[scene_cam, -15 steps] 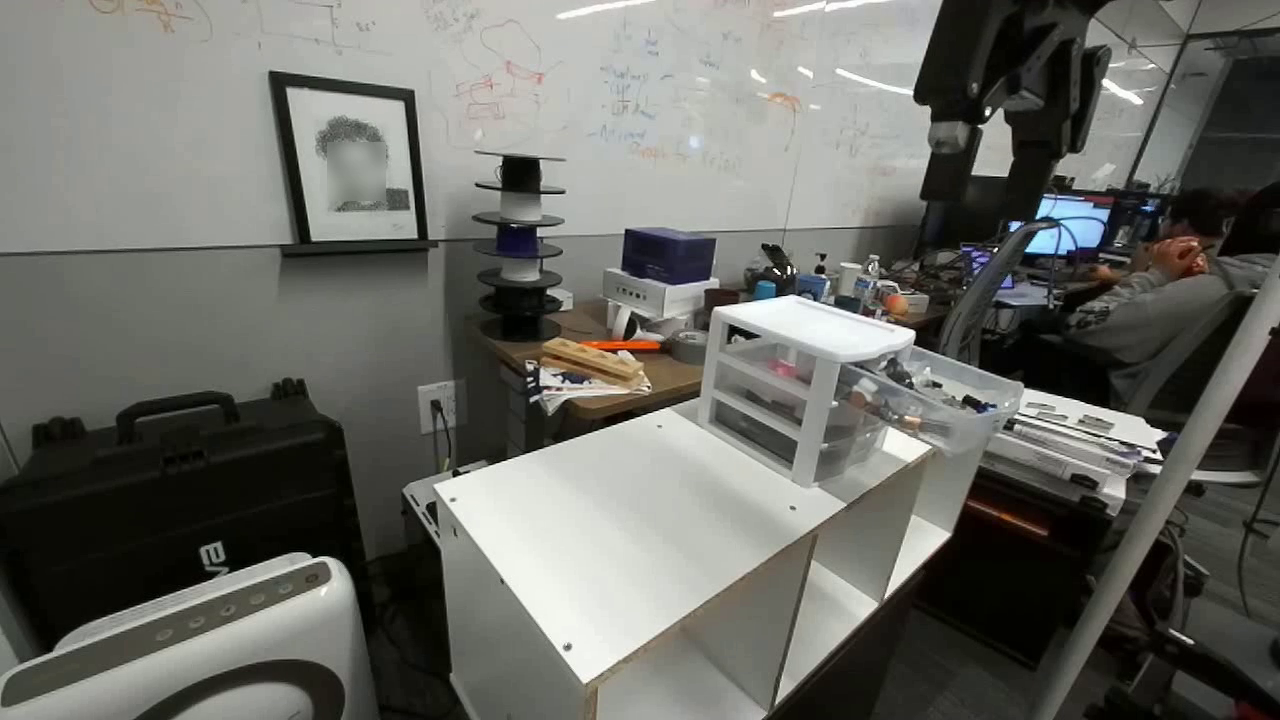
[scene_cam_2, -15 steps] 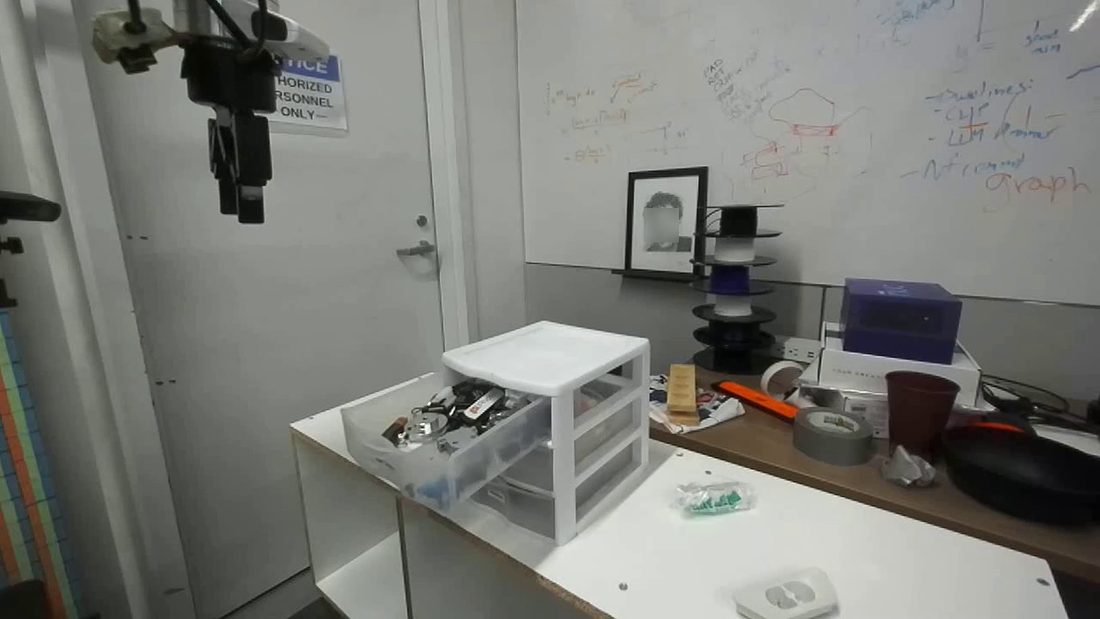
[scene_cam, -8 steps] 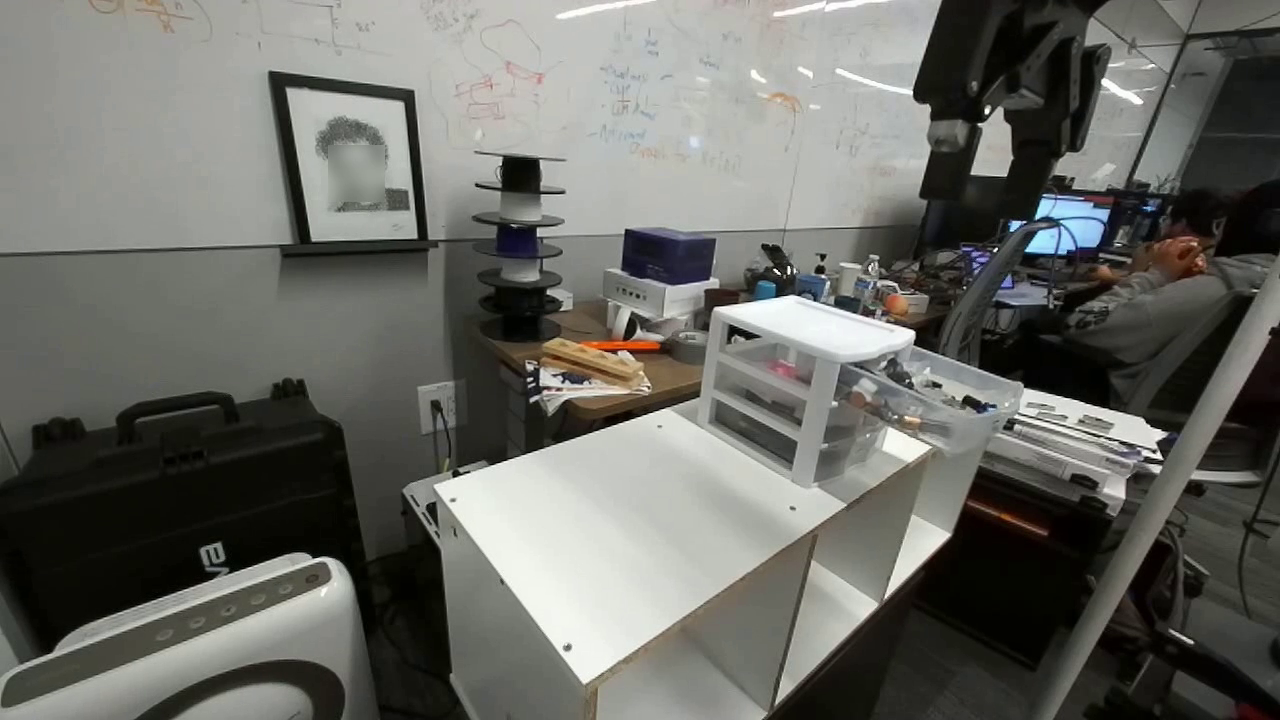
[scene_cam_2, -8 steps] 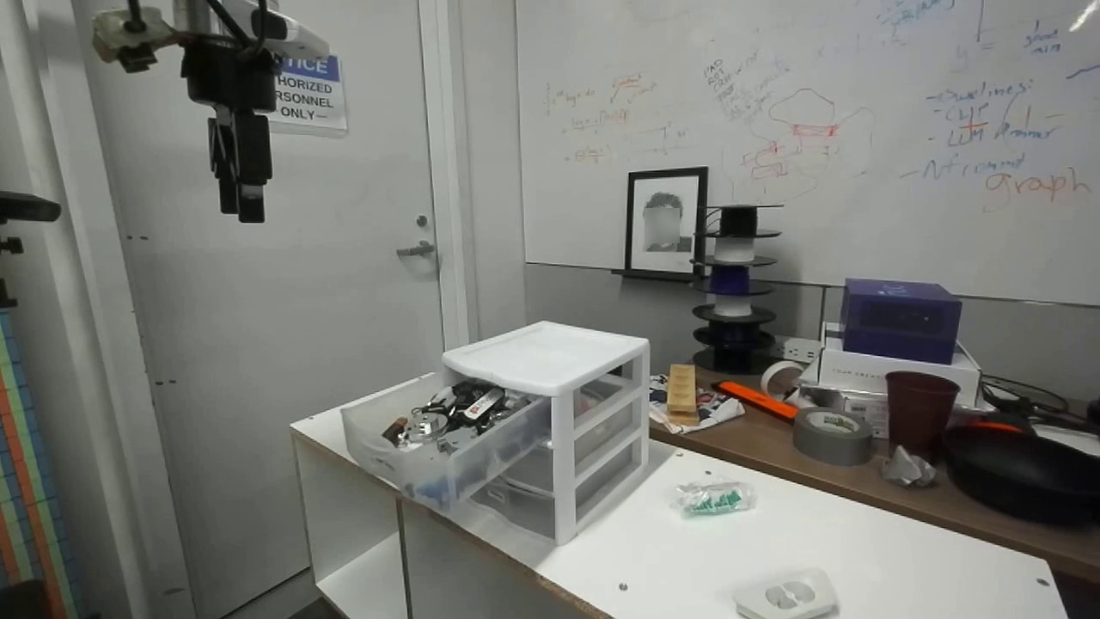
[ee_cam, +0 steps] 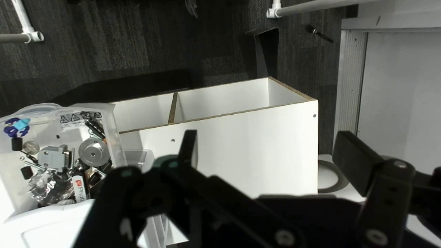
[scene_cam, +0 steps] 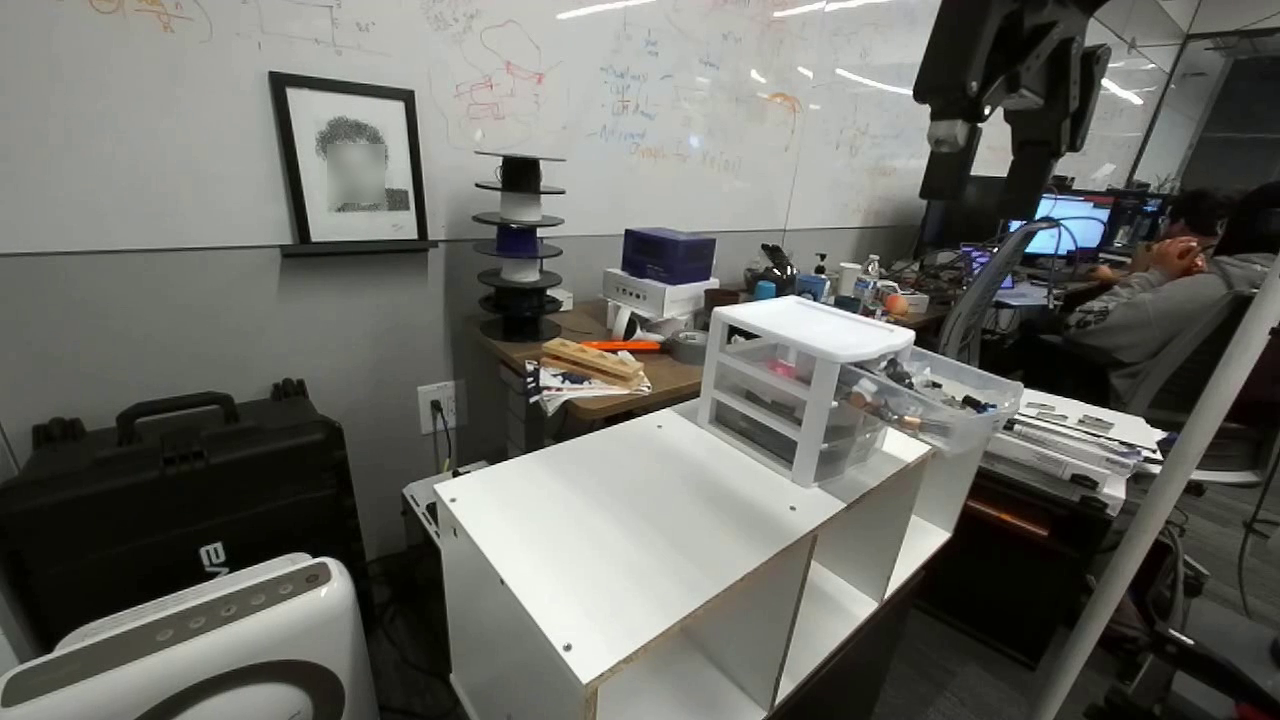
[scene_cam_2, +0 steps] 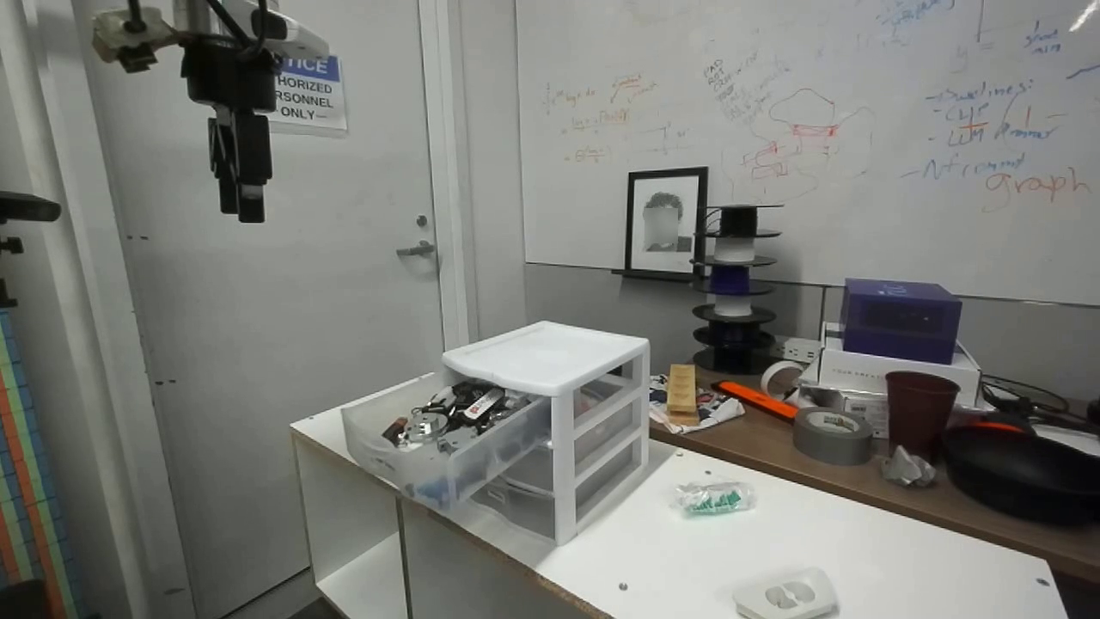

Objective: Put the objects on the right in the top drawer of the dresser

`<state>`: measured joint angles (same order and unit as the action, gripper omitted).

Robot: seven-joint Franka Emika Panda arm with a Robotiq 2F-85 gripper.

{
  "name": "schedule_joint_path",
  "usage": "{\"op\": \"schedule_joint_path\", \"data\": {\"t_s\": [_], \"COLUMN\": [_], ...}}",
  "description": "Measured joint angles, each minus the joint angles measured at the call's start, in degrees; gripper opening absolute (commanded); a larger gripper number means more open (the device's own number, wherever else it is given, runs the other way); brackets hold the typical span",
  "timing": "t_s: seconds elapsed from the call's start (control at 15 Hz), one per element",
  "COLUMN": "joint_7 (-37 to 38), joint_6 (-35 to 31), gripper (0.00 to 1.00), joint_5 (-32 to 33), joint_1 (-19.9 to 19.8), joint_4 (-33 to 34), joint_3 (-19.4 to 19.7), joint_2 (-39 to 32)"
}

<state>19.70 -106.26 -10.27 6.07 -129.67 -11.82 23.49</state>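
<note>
While spools (scene_cam_2: pixel 735 282) tower, boxes (scene_cam_2: pixel 899 335) sit stacked

In an exterior view, the dresser (scene_cam_2: pixel 546 354) is showing white at six o'clock, and its top drawer (scene_cam_2: pixel 388 464) is looking milky clear at seven. At five, a clear packet (scene_cam_2: pixel 715 498) is bearing green marks and a white plastic piece (scene_cam_2: pixel 786 595) is carrying grey ovals. At three, spools (scene_cam_2: pixel 730 281) are mixing black, white and purple. In the wrist view, dark carpet (ee_cam: pixel 151 38) is showing grey streaks at eleven; the white cabinet (ee_cam: pixel 256 148) is showing speckled brown edges.
</note>
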Motion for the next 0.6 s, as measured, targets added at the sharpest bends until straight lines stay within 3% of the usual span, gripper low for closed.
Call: {"op": "schedule_joint_path", "data": {"t_s": [0.33,0.6], "joint_7": [-0.39,-5.14], "joint_6": [1.24,9.74], "gripper": [1.0,1.0], "joint_5": [0.95,2.96], "joint_1": [0.0,-0.52], "joint_4": [1.19,8.96], "joint_3": [0.19,3.75], "joint_2": [0.17,2.35]}}
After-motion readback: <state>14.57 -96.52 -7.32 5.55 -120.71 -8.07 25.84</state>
